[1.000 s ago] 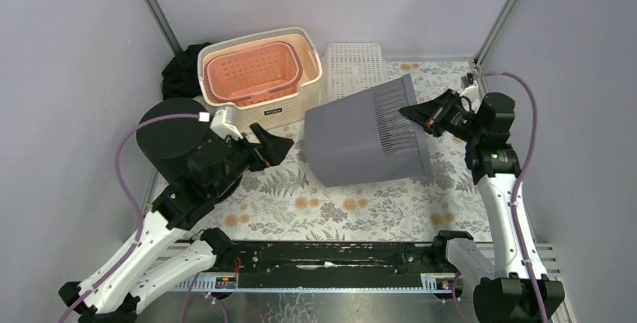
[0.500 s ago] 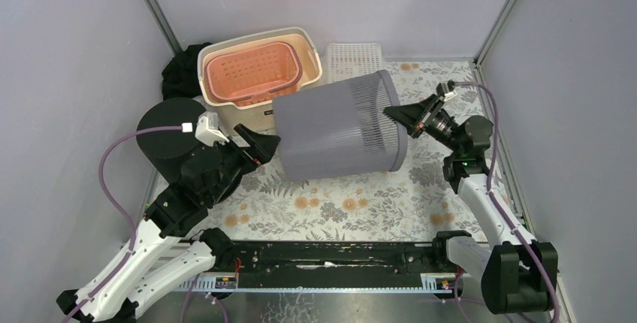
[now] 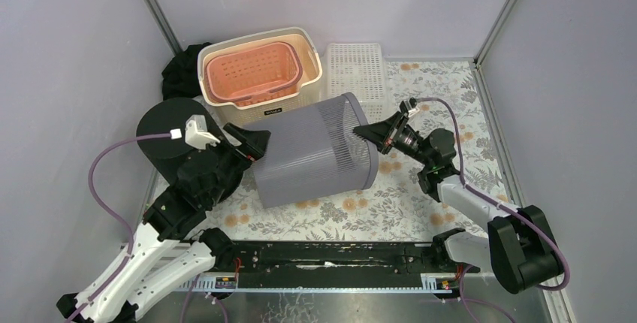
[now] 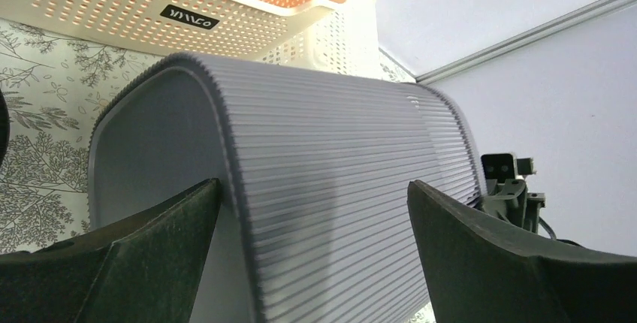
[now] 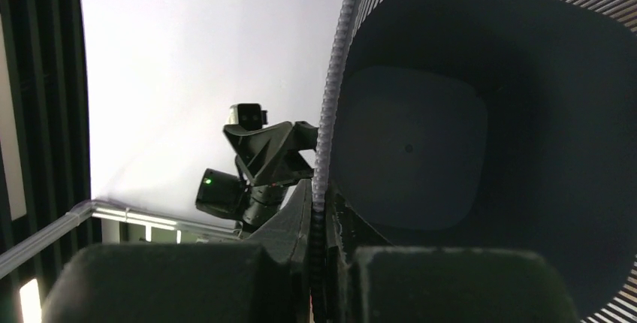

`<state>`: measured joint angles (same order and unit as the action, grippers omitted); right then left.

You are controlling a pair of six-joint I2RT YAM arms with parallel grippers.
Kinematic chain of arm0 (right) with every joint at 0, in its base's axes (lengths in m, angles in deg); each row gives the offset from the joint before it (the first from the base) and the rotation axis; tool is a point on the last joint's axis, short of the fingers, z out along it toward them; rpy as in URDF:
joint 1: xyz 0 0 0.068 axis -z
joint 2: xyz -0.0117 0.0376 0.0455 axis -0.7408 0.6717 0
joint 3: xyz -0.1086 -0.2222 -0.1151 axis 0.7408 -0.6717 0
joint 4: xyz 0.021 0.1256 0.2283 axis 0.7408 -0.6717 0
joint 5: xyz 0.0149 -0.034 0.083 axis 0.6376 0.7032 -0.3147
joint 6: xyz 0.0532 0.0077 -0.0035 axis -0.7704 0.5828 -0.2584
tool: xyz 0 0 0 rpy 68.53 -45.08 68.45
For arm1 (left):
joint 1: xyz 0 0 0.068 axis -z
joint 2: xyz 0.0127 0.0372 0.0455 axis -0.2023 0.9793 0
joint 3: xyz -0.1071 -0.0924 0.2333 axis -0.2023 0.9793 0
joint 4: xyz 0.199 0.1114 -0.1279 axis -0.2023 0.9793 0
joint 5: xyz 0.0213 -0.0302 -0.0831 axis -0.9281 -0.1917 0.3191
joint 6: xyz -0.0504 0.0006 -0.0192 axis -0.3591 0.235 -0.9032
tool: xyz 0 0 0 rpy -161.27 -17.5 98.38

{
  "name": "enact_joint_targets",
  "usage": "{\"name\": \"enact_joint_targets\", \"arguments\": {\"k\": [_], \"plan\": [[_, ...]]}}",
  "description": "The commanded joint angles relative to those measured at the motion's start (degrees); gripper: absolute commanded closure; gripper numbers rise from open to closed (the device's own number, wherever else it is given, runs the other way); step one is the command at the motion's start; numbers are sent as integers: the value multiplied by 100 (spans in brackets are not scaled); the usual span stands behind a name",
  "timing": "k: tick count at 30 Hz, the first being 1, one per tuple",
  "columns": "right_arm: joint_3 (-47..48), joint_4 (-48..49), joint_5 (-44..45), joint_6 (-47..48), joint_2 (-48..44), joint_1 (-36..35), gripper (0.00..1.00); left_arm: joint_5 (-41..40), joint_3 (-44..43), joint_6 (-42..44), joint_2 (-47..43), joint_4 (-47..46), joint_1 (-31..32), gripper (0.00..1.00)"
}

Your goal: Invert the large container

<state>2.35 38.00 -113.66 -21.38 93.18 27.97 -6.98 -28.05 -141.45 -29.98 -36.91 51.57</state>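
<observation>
The large container [image 3: 312, 154] is a grey ribbed bin lying on its side over the floral mat, mouth to the right and base to the left. My right gripper [image 3: 366, 134] is shut on its rim; in the right wrist view the ribbed rim edge [image 5: 324, 150] runs between the pinched fingers of the right gripper [image 5: 319, 206], with the dark inside of the container [image 5: 451, 150] beyond. My left gripper [image 3: 252, 143] stands open at the base end. In the left wrist view the left gripper [image 4: 313, 186] straddles the corner where the container's [image 4: 338, 188] base meets its ribbed wall; contact cannot be told.
A cream basket [image 3: 300, 45] with a pink basket [image 3: 255, 75] inside stands at the back. A white perforated tray [image 3: 353, 67] lies to its right. A black round object [image 3: 169, 131] and dark cloth [image 3: 180, 71] sit at the left.
The right gripper has carried the container leftward and lower, swinging its base toward the left gripper. The left arm has shifted slightly, so its open fingers now flank the base corner.
</observation>
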Motion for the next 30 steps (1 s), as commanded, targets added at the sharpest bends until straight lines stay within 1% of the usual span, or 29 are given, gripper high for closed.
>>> {"name": "enact_joint_targets", "arguments": {"k": [1, 5, 6, 11, 14, 18, 23, 24, 26, 27, 30], "plan": [[-257, 616, 59, 161, -83, -240, 88, 236, -279, -68, 202, -399, 22, 0], [-365, -766, 133, 1134, -443, -233, 70, 460, -472, 52, 464, -505, 27, 0], [-375, -1054, 178, 1343, -531, -233, 68, 524, -504, 73, 537, -574, 27, 0], [-339, -2465, 366, 2149, -919, -233, 58, 922, -772, 114, 997, -920, 31, 0], [-133, -3669, 626, 2874, -1158, -239, 54, 1137, -987, 122, 1230, -1096, 24, 0], [206, -5270, 1269, 3803, -1378, -215, 45, 1471, -1284, 112, 1489, -1338, 61, 0], [482, -6366, 1757, 4547, -1498, -3, 34, 1856, -1565, 85, 1969, -1744, 262, 0], [510, -6518, 1816, 4692, -1562, 91, 30, 1863, -1636, 105, 2088, -1821, 345, 0], [534, -6836, 1862, 4909, -1706, 412, 19, 1825, -1782, 167, 2323, -1933, 549, 0], [550, -6985, 1871, 5007, -1774, 573, 16, 1817, -1861, 197, 2451, -1989, 635, 0], [596, -7444, 1942, 5332, -1977, 1038, 12, 1833, -2121, 278, 2855, -2157, 856, 0]]}}
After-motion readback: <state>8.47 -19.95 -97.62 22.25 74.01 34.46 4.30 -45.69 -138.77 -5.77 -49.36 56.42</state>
